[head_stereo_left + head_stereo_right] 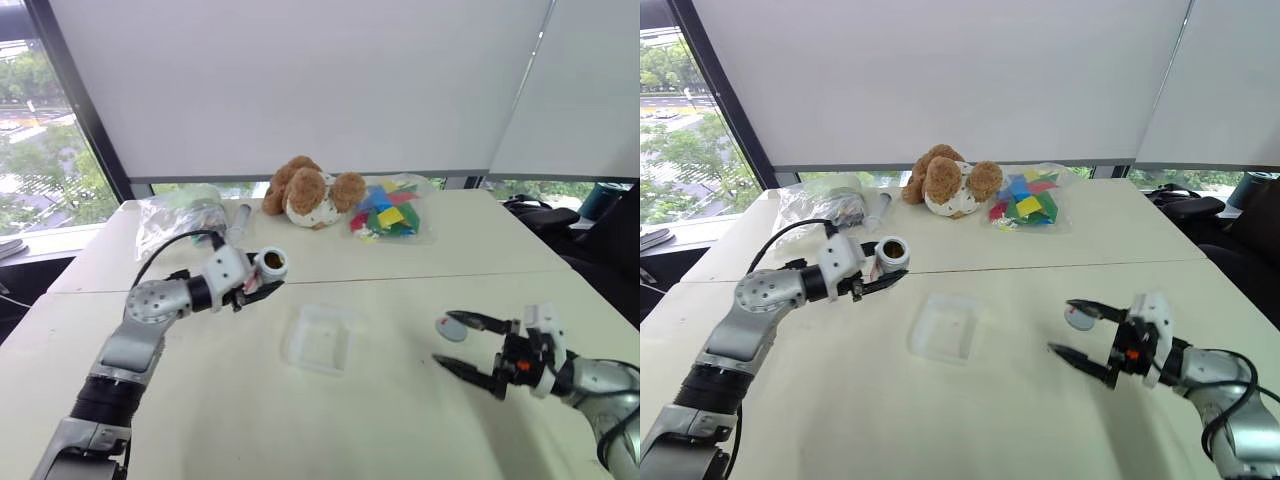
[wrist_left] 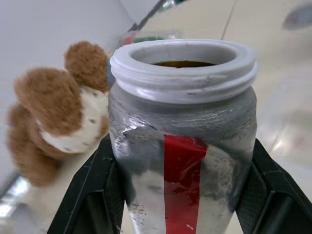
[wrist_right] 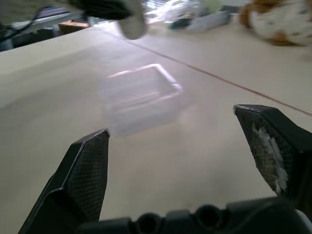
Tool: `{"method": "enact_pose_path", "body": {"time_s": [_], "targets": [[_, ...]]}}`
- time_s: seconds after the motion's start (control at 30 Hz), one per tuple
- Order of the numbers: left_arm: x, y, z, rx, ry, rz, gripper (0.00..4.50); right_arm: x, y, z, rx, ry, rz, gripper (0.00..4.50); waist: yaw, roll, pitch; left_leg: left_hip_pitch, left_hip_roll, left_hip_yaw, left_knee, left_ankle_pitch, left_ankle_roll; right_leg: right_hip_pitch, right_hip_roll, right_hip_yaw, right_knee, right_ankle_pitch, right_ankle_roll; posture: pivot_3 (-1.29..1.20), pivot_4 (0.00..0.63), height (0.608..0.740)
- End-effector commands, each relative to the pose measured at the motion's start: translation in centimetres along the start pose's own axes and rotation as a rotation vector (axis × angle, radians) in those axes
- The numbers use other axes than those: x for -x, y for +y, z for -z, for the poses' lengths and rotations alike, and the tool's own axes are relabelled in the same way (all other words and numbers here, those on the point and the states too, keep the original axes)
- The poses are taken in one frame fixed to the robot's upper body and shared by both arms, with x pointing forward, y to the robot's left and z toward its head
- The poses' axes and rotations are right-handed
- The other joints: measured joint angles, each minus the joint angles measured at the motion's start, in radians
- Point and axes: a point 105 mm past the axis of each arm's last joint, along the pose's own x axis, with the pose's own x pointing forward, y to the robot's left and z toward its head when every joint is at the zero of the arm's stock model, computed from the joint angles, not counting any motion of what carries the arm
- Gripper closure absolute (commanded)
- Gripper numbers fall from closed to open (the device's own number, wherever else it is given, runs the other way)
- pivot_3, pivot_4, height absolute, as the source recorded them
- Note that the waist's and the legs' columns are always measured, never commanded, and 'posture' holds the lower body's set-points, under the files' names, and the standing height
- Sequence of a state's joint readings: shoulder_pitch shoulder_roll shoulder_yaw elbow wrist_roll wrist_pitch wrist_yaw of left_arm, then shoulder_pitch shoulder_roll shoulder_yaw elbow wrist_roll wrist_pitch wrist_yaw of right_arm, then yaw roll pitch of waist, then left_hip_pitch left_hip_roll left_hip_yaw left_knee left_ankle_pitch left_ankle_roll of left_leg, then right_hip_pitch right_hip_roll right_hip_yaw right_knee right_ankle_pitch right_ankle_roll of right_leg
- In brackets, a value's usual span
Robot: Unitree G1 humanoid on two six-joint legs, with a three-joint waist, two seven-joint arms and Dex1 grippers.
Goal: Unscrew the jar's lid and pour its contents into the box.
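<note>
From the head views, the jar (image 1: 268, 264) is held roughly upright above the counter (image 1: 400, 420) by the left gripper (image 1: 252, 287), closed on its body; its mouth is open. The box (image 1: 320, 338) lies just beside and below it. The lid (image 1: 452, 327) rests on the counter near the right gripper (image 1: 470, 347), which is spread wide and empty. In the left wrist view, the jar looks hard and smooth, maybe slippery, so it is best squeezed at the middle, where the fingers (image 2: 273, 190) sit. In the right wrist view, the thin, light box could be pushed away easily.
</note>
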State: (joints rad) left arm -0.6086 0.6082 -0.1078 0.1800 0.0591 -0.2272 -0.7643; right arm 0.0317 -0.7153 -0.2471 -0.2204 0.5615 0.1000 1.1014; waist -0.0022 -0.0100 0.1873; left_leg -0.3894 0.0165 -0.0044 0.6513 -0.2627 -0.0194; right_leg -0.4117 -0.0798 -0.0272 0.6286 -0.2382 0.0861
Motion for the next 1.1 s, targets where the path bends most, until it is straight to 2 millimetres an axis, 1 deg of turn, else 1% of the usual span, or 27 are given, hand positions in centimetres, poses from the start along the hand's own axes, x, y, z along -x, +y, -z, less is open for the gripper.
{"method": "enact_pose_path", "body": {"time_s": [0.03,0.07,0.13,0.17,0.2,0.23,0.27,0.3,0.37,0.43,0.5,0.77,0.87,0.9,1.0,1.1], "targets": [[-0.9,0.8,-0.9,-0.323,-0.012,-0.098,2.3,-0.2,0.5,-0.4,0.02,-0.01,0.024,0.04,0.006,0.0,0.0,0.0,0.0,0.0,0.001,0.0,0.0,0.0,0.0,0.0,0.0,0.0,0.0,0.0,0.15,0.74],[-1.1,0.8,-0.8,-0.368,-0.013,-0.114,2.3,-0.1,0.6,-0.3,0.02,-0.004,0.029,0.04,0.01,0.0,0.0,0.0,0.0,0.001,0.001,0.0,0.0,0.0,0.0,0.0,0.0,0.0,0.0,0.0,0.15,0.74],[-1.7,0.6,-1.3,-0.575,-0.045,-0.159,2.3,0.0,0.8,0.4,0.023,0.015,0.038,0.04,0.016,0.0,0.0,0.0,0.0,0.001,0.001,0.0,0.0,0.0,0.0,0.001,-0.001,0.0,0.0,0.0,0.15,0.74],[-1.8,0.4,-1.6,-0.639,-0.07,-0.174,2.3,0.0,0.8,0.6,0.026,0.02,0.039,0.04,0.017,-0.001,0.001,0.0,0.0,0.001,0.001,0.0,0.0,0.0,-0.001,0.0,-0.001,0.0,0.0,0.0,0.15,0.74],[-2.1,0.6,-2.2,-0.761,-0.095,-0.215,2.3,0.0,0.8,0.8,0.024,0.021,0.048,0.04,0.018,-0.001,0.001,-0.001,0.0,0.001,0.001,0.0,0.0,0.0,0.0,0.0,-0.001,0.0,0.0,0.0,0.15,0.74],[-2.2,0.1,-2.6,-0.918,-0.13,-0.215,2.3,0.0,0.7,0.9,0.025,0.023,0.053,0.04,0.018,-0.002,0.001,-0.001,0.0,0.001,0.001,0.0,0.0,0.0,-0.001,0.0,-0.001,0.0,0.0,0.0,0.15,0.74],[-2.3,-0.4,-3.0,-1.035,-0.175,-0.213,2.3,0.0,0.6,0.9,0.024,0.023,0.058,0.04,0.018,-0.003,0.002,-0.001,0.0,0.0,0.001,0.0,0.0,0.0,-0.001,0.0,-0.001,0.0,0.001,0.0,0.15,0.74],[-2.3,-0.7,-3.1,-1.116,-0.21,-0.225,2.3,-0.1,0.5,0.9,0.023,0.023,0.062,0.04,0.018,-0.003,0.002,-0.001,0.0,0.0,0.001,0.0,0.0,0.0,-0.001,0.0,-0.001,0.001,0.002,0.0,0.15,0.74],[-2.3,-0.8,-3.4,-1.209,-0.273,-0.267,2.3,-0.2,0.3,0.9,0.021,0.018,0.071,0.04,0.017,-0.003,0.001,-0.001,-0.001,0.001,0.001,0.0,0.0,0.0,-0.001,0.0,-0.001,0.001,0.003,0.0,0.15,0.74],[-2.6,-0.3,-3.6,-1.328,-0.295,-0.349,2.3,-0.5,0.1,0.8,0.021,0.015,0.074,0.04,0.017,-0.003,0.001,-0.001,-0.001,0.001,0.001,0.0,0.0,0.0,-0.001,0.0,-0.001,0.001,0.003,0.0,0.15,0.74],[-3.0,-0.5,-3.7,-1.451,-0.331,-0.383,2.3,-0.8,0.1,0.7,0.02,0.012,0.075,0.04,0.016,-0.003,0.002,-0.001,-0.001,0.001,0.001,0.0,0.0,0.0,-0.001,0.0,-0.001,0.001,0.003,0.0,0.15,0.74],[-4.2,-1.7,-3.8,-1.695,-0.459,-0.448,2.3,-1.7,-0.2,-0.2,0.017,-0.016,0.093,0.04,0.016,-0.003,0.002,-0.001,-0.001,0.001,0.001,0.0,0.0,-0.001,-0.001,-0.001,0.0,0.001,0.004,0.0,0.15,0.74],[-4.5,-2.2,-3.9,-1.742,-0.485,-0.476,2.3,-1.8,-0.3,-0.4,0.014,-0.023,0.103,0.04,0.016,-0.003,0.002,-0.001,-0.001,0.001,0.001,0.0,0.0,-0.001,-0.001,-0.001,0.0,0.0,0.004,0.0,0.15,0.74],[-4.6,-2.4,-3.6,-1.744,-0.475,-0.471,2.3,-1.9,-0.3,-0.5,0.011,-0.027,0.108,0.04,0.016,-0.003,0.002,-0.001,-0.001,0.001,0.001,0.0,0.0,-0.001,-0.001,-0.001,0.0,0.0,0.004,0.0,0.15,0.74],[-4.3,-3.1,-3.4,-1.79,-0.504,-0.473,2.3,-2.0,-0.3,-0.6,0.005,-0.033,0.117,0.04,0.014,-0.003,0.002,-0.001,-0.001,0.001,0.001,0.0,0.0,-0.001,-0.001,-0.001,0.0,0.0,0.004,0.0,0.15,0.74],[-4.2,-3.5,-3.4,-1.782,-0.536,-0.477,2.3,-2.1,-0.4,-0.5,0.003,-0.033,0.12,0.04,0.015,-0.003,0.002,-0.001,-0.001,0.001,0.001,0.0,0.0,-0.001,-0.001,-0.001,0.001,0.0,0.004,0.0,0.15,0.74]]}}
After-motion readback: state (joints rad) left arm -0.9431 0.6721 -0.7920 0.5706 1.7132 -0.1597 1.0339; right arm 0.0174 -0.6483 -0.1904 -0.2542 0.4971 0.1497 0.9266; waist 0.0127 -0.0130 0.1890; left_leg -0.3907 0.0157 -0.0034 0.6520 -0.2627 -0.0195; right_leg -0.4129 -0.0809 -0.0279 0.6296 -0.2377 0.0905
